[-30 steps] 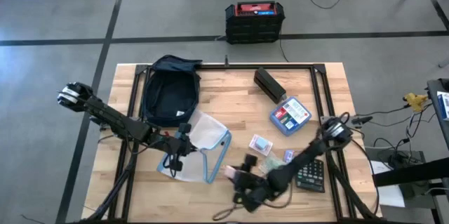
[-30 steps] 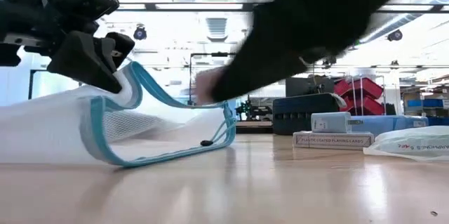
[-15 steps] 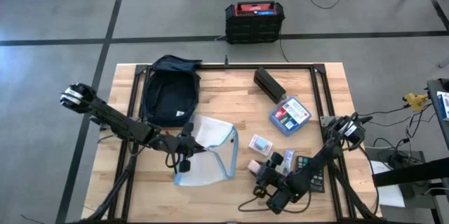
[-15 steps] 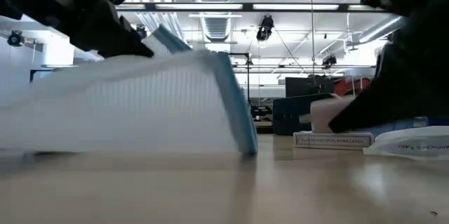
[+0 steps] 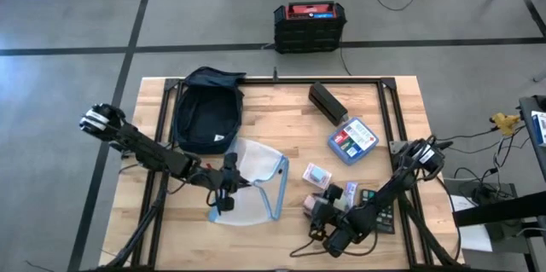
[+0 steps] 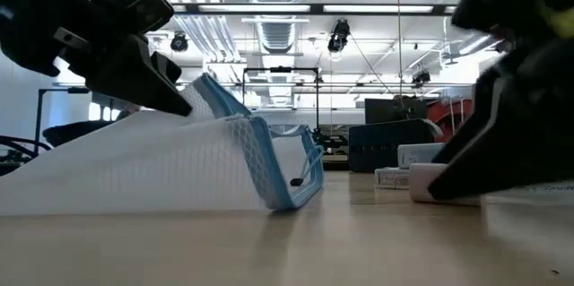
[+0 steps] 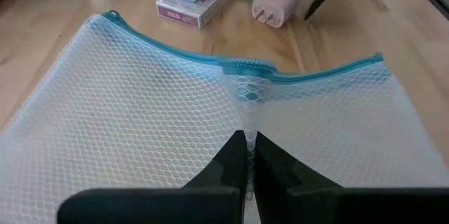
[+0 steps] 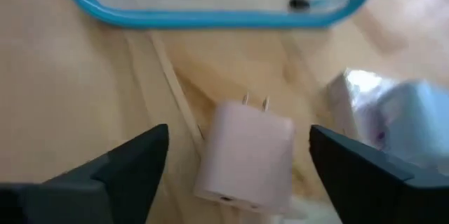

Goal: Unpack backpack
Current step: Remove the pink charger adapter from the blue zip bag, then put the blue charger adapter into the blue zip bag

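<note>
**High view: mesh pouch pinched, charger between spread fingers**

Left gripper [image 5: 223, 193] stands over the left-middle of the table, clenched on the white mesh pouch [image 5: 252, 180] with its blue zipper trim, fabric bunched between its fingers [image 7: 237, 159]; right gripper [image 5: 320, 214] sits low beside it, fingers [image 8: 119, 166] spread wide around a pale plug-in charger [image 8: 247, 155], not touching it; the navy backpack [image 5: 205, 110] lies at the far left corner, close behind the left gripper.

2 black jointed arms with loose black cables, each ending in 2 flat, tapered black fingers [image 8: 126, 164].
</note>
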`<control>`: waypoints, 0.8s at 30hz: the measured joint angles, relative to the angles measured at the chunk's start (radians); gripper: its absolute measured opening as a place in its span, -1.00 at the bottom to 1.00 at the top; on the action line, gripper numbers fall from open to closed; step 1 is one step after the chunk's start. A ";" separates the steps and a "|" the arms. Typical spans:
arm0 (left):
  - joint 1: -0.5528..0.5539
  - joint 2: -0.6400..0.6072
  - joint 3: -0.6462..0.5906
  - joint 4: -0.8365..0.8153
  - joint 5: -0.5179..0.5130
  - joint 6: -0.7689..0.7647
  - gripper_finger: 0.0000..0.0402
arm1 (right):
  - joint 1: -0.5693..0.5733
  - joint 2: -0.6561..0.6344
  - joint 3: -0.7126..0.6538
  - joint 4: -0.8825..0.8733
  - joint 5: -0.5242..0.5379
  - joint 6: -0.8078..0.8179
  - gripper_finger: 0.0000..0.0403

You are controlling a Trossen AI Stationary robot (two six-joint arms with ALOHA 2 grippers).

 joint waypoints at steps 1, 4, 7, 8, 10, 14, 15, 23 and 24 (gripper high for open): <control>0.000 -0.004 0.000 0.000 0.000 -0.004 -1.00 | 0.001 -0.013 0.016 -0.028 0.001 -0.026 0.67; 0.000 -0.009 0.000 -0.001 0.000 -0.013 -1.00 | -0.002 -0.061 0.049 -0.147 0.029 -0.046 0.71; 0.000 -0.009 0.000 -0.001 0.000 -0.022 -1.00 | -0.017 -0.123 0.050 -0.300 0.082 0.023 0.72; 0.000 -0.009 0.000 -0.001 0.000 -0.029 -1.00 | -0.028 -0.149 0.040 -0.346 0.083 0.059 0.72; 0.000 -0.009 0.000 -0.001 0.000 -0.036 -1.00 | -0.044 -0.181 0.019 -0.398 0.077 0.102 0.72; 0.000 -0.008 -0.001 0.001 -0.009 -0.037 -1.00 | -0.123 -0.276 -0.078 -0.329 -0.004 0.047 0.72; 0.000 -0.008 -0.001 0.001 -0.016 -0.037 -1.00 | -0.142 -0.289 -0.097 -0.265 -0.028 0.023 0.73; 0.007 -0.007 -0.001 0.008 -0.038 -0.027 -1.00 | -0.305 -0.357 -0.267 -0.019 -0.233 -0.147 0.73; 0.008 -0.007 -0.001 0.006 -0.040 -0.027 -1.00 | -0.317 -0.359 -0.276 -0.010 -0.242 -0.152 0.73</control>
